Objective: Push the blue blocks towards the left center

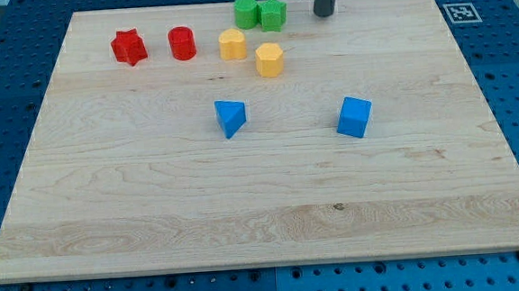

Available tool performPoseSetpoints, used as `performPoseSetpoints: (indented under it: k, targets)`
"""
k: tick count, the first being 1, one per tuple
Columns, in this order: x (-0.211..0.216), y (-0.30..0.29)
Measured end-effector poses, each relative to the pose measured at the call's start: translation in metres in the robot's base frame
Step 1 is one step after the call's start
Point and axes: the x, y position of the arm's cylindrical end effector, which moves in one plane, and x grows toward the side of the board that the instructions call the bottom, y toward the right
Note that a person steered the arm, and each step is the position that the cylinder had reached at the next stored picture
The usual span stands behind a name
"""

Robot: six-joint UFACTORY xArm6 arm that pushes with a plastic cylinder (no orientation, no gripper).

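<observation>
Pointing down-left: blue triangle (230, 117) | blue cube (354, 117) (slightly skewed) | my tip (325, 13) top

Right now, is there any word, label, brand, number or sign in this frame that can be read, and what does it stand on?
No readable words, brands or numbers.
One sign only: a black-and-white square fiducial marker on the blue surface just right of the wooden board in the view's top right; it carries a pattern, no text.
The blocks, including the blue cube and blue triangular block, bear no markings; neither does my tip.
</observation>
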Motion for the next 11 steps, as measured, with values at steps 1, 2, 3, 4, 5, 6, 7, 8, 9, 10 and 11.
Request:
performPoseSetpoints:
  k: [1, 2, 3, 4, 5, 6, 7, 8, 9, 10, 11]
  targets:
    - [0.032, 0.0]
    - [0.032, 0.0]
    - [0.035, 0.0]
    - [0.044, 0.0]
    - [0.059, 0.0]
    - [0.08, 0.0]
    - [0.086, 0.0]
    - [0.089, 0.0]
    - [0.09, 0.0]
    - [0.091, 0.0]
    - [0.118, 0.013]
